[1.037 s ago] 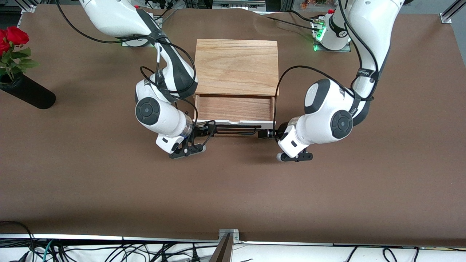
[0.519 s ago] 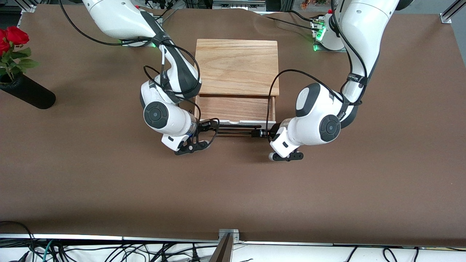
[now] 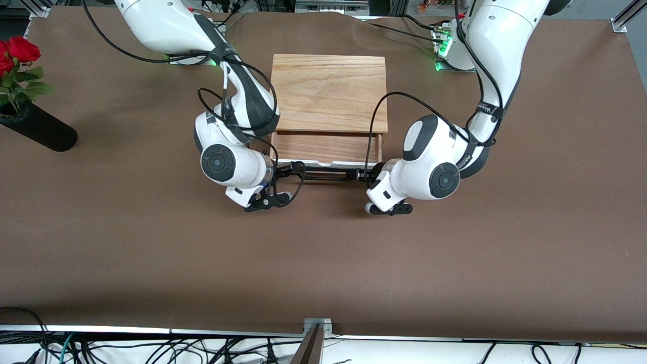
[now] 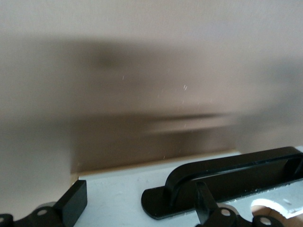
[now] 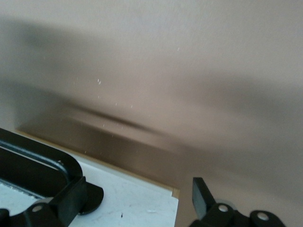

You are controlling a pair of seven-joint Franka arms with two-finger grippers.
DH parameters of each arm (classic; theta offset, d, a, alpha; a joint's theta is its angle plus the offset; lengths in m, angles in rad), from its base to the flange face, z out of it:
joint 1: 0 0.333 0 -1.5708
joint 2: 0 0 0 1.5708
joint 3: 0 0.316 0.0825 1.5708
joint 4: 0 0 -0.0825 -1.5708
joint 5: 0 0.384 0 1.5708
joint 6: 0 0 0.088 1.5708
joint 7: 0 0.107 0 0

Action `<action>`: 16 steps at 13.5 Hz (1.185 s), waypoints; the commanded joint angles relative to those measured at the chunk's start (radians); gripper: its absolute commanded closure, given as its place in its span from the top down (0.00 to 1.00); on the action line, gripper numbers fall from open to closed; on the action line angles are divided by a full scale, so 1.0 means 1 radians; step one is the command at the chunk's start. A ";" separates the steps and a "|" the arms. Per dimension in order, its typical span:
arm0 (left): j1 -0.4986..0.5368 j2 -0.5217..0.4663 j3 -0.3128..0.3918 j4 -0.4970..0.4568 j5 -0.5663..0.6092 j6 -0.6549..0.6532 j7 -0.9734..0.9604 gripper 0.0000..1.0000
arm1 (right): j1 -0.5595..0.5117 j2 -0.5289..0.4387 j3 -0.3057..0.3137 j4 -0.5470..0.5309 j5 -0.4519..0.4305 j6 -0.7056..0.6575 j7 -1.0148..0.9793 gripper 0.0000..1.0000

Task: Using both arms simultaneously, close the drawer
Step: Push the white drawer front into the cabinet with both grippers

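At the drawer (image 3: 326,147), you are seeing it part open; left gripper (image 3: 363,175) and right gripper (image 3: 289,170) are sitting spread at its handle (image 3: 326,175) ends.

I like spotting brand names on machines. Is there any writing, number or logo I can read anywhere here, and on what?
Left arm: small white lettering on a black band around its forearm, too small to read.
Right arm, drawer, wooden box: no text visible.
Both wrist views: no writing on the black handle or white front panel.
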 commanded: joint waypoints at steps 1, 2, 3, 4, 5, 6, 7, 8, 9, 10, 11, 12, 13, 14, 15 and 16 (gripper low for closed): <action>0.002 -0.029 0.005 -0.009 -0.025 -0.119 0.022 1.00 | 0.015 -0.010 0.013 -0.002 0.023 -0.059 0.004 1.00; 0.006 -0.027 0.005 -0.011 -0.027 -0.155 0.054 1.00 | 0.016 -0.012 0.013 -0.002 0.023 -0.070 0.004 1.00; 0.009 -0.027 0.005 -0.023 -0.027 -0.175 0.079 1.00 | 0.019 -0.010 0.016 -0.002 0.023 -0.085 0.004 1.00; 0.009 -0.027 0.005 -0.038 -0.027 -0.181 0.087 1.00 | 0.019 -0.010 0.022 -0.002 0.023 -0.105 0.004 1.00; 0.002 -0.030 0.005 -0.046 -0.027 -0.186 0.087 1.00 | 0.019 -0.010 0.022 -0.002 0.023 -0.131 0.004 1.00; 0.000 -0.033 -0.012 -0.057 -0.027 -0.195 0.089 1.00 | 0.019 -0.012 0.022 -0.002 0.023 -0.160 0.004 1.00; 0.003 -0.033 -0.028 -0.063 -0.027 -0.207 0.089 1.00 | 0.019 -0.010 0.022 -0.002 0.023 -0.188 0.004 1.00; 0.000 -0.033 -0.030 -0.073 -0.025 -0.224 0.089 1.00 | 0.019 -0.010 0.022 -0.002 0.022 -0.213 0.004 1.00; -0.001 -0.033 -0.032 -0.077 -0.024 -0.238 0.090 1.00 | 0.019 -0.010 0.022 -0.002 0.023 -0.236 0.004 1.00; -0.004 -0.033 -0.032 -0.077 -0.024 -0.258 0.090 1.00 | 0.019 -0.010 0.022 -0.002 0.022 -0.256 0.006 1.00; -0.012 -0.033 -0.032 -0.077 -0.024 -0.272 0.090 1.00 | 0.019 -0.010 0.022 -0.002 0.022 -0.275 0.006 1.00; -0.012 -0.035 -0.032 -0.077 -0.024 -0.285 0.089 1.00 | 0.019 -0.010 0.022 -0.002 0.022 -0.297 0.006 1.00; -0.012 -0.036 -0.032 -0.077 -0.024 -0.296 0.089 1.00 | 0.019 -0.010 0.022 -0.002 0.022 -0.323 0.004 1.00; -0.012 -0.036 -0.032 -0.077 -0.024 -0.302 0.089 1.00 | 0.019 -0.009 0.022 -0.002 0.022 -0.355 -0.002 1.00; -0.009 -0.036 -0.032 -0.075 -0.022 -0.304 0.089 1.00 | 0.018 -0.007 0.022 -0.002 0.023 -0.383 -0.002 1.00; 0.000 -0.036 -0.030 -0.067 -0.022 -0.308 0.087 1.00 | 0.018 -0.007 0.022 -0.002 0.022 -0.394 -0.003 1.00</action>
